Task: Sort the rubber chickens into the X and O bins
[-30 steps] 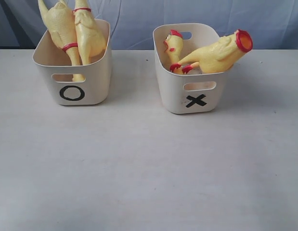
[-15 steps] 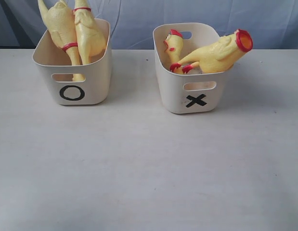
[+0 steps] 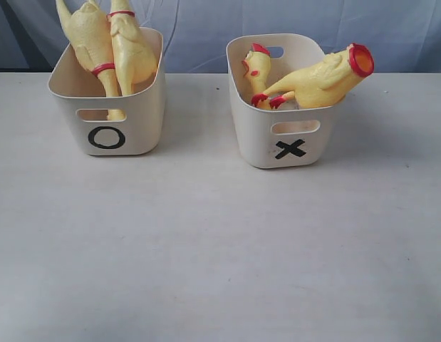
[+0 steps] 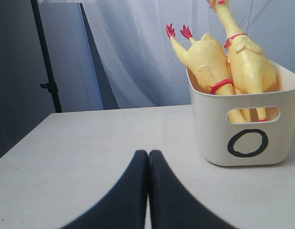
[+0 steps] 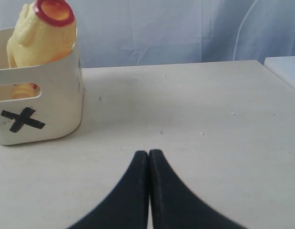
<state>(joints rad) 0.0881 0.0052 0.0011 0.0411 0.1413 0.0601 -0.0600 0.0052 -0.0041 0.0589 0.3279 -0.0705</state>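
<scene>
Two apiece: saw rubber chickens (image 3: 135, 53) stowed in O bin (image 3: 138, 135) and X bin (image 3: 252, 142), judged sorting done. Found left gripper (image 4: 148, 155), right gripper (image 5: 148, 155) pinched closed, empty, presumably idle for lack of picks.

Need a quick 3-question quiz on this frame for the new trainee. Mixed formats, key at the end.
1. Multiple choice: how many chickens stand in the O bin? A) one B) two C) four
2. True or false: the left gripper has its jaws open.
3. Fill in: the big chicken jutting over a rim lies in the ___ bin.

Key: 1 B. 2 False: the jaws are shut on nothing. 3 X bin.
</scene>
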